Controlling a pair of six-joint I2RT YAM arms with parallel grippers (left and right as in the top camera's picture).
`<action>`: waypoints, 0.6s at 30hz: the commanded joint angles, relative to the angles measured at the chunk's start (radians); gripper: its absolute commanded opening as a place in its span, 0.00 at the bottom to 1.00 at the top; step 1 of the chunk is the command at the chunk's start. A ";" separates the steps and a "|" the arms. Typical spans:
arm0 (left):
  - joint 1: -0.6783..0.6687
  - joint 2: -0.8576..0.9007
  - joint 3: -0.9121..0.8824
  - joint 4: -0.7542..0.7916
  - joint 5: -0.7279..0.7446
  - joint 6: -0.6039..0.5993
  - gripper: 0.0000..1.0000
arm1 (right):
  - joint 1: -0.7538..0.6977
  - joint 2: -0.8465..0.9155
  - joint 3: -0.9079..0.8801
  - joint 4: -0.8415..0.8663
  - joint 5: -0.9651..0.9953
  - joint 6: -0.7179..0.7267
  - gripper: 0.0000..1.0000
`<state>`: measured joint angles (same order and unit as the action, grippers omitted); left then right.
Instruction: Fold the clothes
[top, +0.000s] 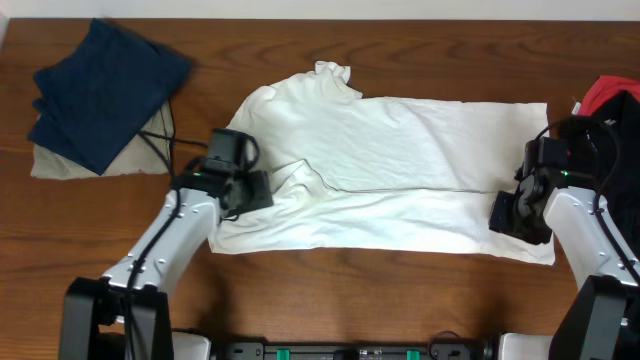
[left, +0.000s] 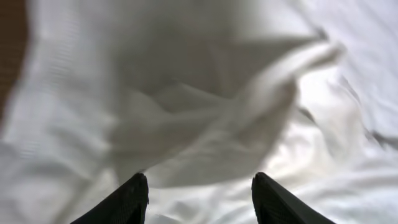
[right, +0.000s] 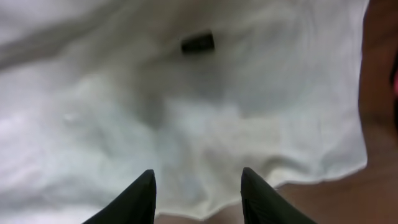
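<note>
T-shirt: the white T-shirt (top: 400, 150) lies plain side up on the wooden table (top: 350, 310), with its long axis running left to right between my two arms. The collar end is toward my left and the hem toward my right.
Left gripper: my left gripper (top: 243, 188) sits over the rumpled sleeve area. In the wrist view (left: 199, 186) the jaws stand wide apart and empty, with a raised fold of cloth just ahead of them.
Right gripper: my right gripper (top: 515, 215) sits over the hem end on the near half. The jaws (right: 198, 183) are wide apart and hold nothing, and the near edge of the cloth runs just by the fingertips.
Deciding relation: each arm has its own end of the long axis, and the near long edge lies closest to both.
Doubt: a small dark mark (right: 198, 42) on the cloth may be a label; I cannot tell.
Others: the navy garment (top: 105, 85) on the beige garment (top: 60, 165) lies well apart, far left.
</note>
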<state>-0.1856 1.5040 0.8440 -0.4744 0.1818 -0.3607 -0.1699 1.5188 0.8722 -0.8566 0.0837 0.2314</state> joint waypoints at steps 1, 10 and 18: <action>0.055 0.026 0.007 -0.010 -0.027 0.011 0.56 | -0.007 -0.010 0.006 -0.008 -0.003 0.038 0.43; 0.114 0.117 -0.032 -0.012 -0.025 0.007 0.56 | -0.007 -0.009 -0.070 0.051 -0.005 0.072 0.39; 0.126 0.129 -0.092 -0.071 -0.013 -0.025 0.55 | -0.008 -0.009 -0.161 0.108 0.064 0.099 0.38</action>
<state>-0.0742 1.6173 0.8055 -0.5064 0.1764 -0.3634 -0.1699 1.5188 0.7456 -0.7578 0.1005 0.2947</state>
